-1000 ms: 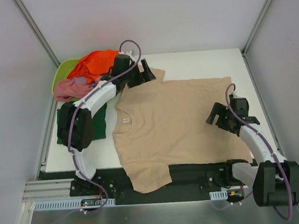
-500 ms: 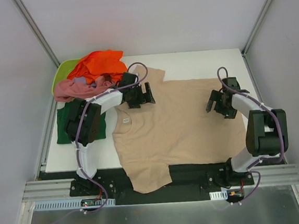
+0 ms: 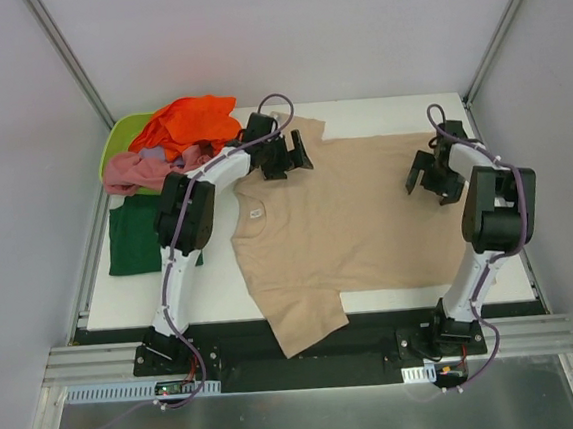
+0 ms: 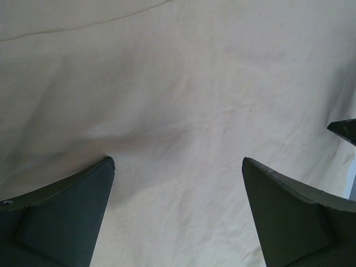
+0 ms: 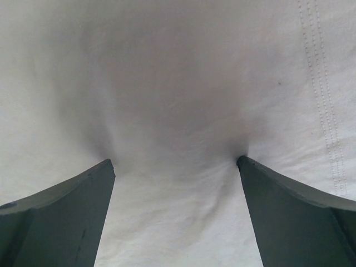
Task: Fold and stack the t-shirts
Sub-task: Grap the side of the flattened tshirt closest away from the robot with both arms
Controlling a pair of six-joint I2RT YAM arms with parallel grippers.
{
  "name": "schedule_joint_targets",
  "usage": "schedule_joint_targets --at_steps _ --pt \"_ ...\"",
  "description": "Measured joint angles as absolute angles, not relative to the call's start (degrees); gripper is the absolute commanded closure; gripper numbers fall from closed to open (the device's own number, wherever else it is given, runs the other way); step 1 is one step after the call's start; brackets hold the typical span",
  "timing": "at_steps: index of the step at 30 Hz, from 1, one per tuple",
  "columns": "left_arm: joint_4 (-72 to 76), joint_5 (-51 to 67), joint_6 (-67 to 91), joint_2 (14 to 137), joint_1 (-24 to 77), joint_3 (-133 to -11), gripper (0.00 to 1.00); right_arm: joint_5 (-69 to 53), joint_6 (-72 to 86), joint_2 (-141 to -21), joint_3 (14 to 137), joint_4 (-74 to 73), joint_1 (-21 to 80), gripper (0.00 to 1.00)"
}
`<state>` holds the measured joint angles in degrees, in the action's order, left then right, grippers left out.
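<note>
The beige t-shirt [image 3: 347, 219] lies spread flat on the white table [image 3: 398, 114], with one sleeve hanging over the near edge. My left gripper [image 3: 286, 154] is open, fingertips down on the shirt's far left shoulder area. In the left wrist view the gripper [image 4: 178, 161] has beige cloth [image 4: 183, 83] between wide-apart jaws. My right gripper [image 3: 432, 174] is open and presses on the shirt near its right hem. In the right wrist view the gripper [image 5: 175, 161] has cloth [image 5: 178, 72] puckering at its tips. The dark green t-shirt [image 3: 143, 237] lies folded at the left.
A lime-green tub [image 3: 119, 139] at the far left holds the crumpled orange t-shirt [image 3: 188, 123] and pink t-shirt [image 3: 137, 172], right beside my left arm. Bare table shows along the far edge and the right edge [image 3: 496, 256].
Both grippers moved toward the far side of the table, fingertips on the cloth. The beige shirt slid with them, away from the near edge and slightly right.
</note>
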<state>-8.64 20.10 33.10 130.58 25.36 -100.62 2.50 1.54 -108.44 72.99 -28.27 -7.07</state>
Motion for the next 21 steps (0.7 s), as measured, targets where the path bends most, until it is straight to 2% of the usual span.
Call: schedule_joint_targets --at_steps 10,21 --pt "-9.98 25.71 35.53 142.98 22.44 -119.59 0.01 4.93 -5.67 -121.62 92.58 -35.05 -9.19 0.03" --pt "-11.42 28.88 36.64 146.56 21.15 -126.58 0.01 3.53 -10.55 -126.30 103.09 -39.35 -11.00 0.04"
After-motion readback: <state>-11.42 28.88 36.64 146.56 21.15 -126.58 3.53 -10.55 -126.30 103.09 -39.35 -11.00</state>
